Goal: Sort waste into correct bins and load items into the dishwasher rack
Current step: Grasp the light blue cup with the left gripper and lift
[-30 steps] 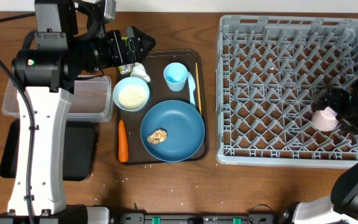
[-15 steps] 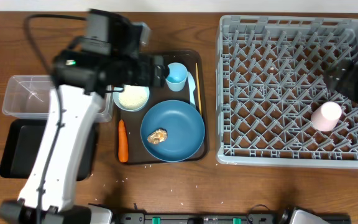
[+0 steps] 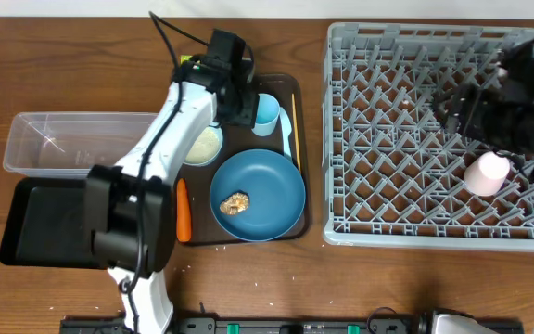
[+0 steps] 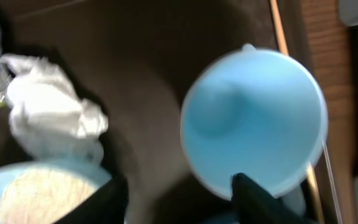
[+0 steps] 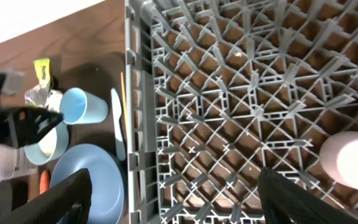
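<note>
Left gripper (image 4: 180, 198) half open, gripping nothing yet, fingers straddling the near wall of the upright light-blue cup (image 4: 253, 118) on the brown tray (image 4: 148, 56), apparently set to pinch its rim for the dishwasher rack (image 3: 406, 130).

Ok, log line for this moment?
left gripper: open, at light-blue cup | right gripper: open, over rack | pink cup: in rack

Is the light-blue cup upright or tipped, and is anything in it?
Upright and empty: the light-blue cup shows its round mouth facing up, bare inside.
</note>
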`<state>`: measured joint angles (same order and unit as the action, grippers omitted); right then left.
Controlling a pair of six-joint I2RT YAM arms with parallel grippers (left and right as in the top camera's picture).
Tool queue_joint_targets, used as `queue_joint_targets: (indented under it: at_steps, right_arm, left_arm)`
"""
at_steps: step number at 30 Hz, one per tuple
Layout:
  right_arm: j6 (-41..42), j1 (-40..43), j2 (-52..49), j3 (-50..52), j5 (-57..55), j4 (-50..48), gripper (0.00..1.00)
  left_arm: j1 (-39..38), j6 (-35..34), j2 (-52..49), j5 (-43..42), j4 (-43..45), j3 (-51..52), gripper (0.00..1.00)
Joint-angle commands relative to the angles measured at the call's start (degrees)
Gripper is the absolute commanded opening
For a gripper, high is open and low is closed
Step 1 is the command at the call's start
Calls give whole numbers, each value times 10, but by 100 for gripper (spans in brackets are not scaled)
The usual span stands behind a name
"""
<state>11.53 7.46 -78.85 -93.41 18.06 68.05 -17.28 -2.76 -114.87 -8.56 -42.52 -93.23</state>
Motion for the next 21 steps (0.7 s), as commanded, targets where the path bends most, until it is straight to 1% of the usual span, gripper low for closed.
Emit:
queue_joint_targets:
  at_steps: [1,2,3,5,7,9,10,11,13,15,18,19,21]
  right_arm:
    - [7,-13,-3,4,4,-1,78]
    - [7,-15,-3,4,4,-1,78]
    - [7,-16,-3,4,4,1,78]
    - [7,-16,-3,4,4,7,78]
    - [6,-16,-3,4,4,11,77]
    - [6,-16,-3,5,3,11,77]
    - [6,-16,-3,5,2,11,77]
    - [6,-16,-3,5,2,11,77]
    - [6,-16,-3,5,2,12,78]
    - [2,-16,-5,5,2,11,81]
    - [-26,-18,-14,7,2,12,85]
    - [-32,-21,-17,10,2,12,85]
    - [-46,-30,-24,19,18,10,85]
  left_arm:
    - [1,3,-25,11,17,0,49]
    - [1,3,-32,11,23,0,47]
    - [1,-1,-38,11,28,0,41]
    - [1,-7,-43,11,35,0,33]
    - [1,-7,-43,11,40,0,28]
    - [1,-7,-43,11,45,0,13]
    - [2,-7,-41,11,45,-1,8]
    - [2,-7,-38,11,44,-1,6]
    - [5,-7,-24,12,39,-4,6]
    - [9,-14,-2,12,31,-10,6]
    - [23,-53,50,11,11,-27,6]
    - [32,-74,74,-2,1,-33,6]
    - [59,-80,127,-82,-6,-36,6]
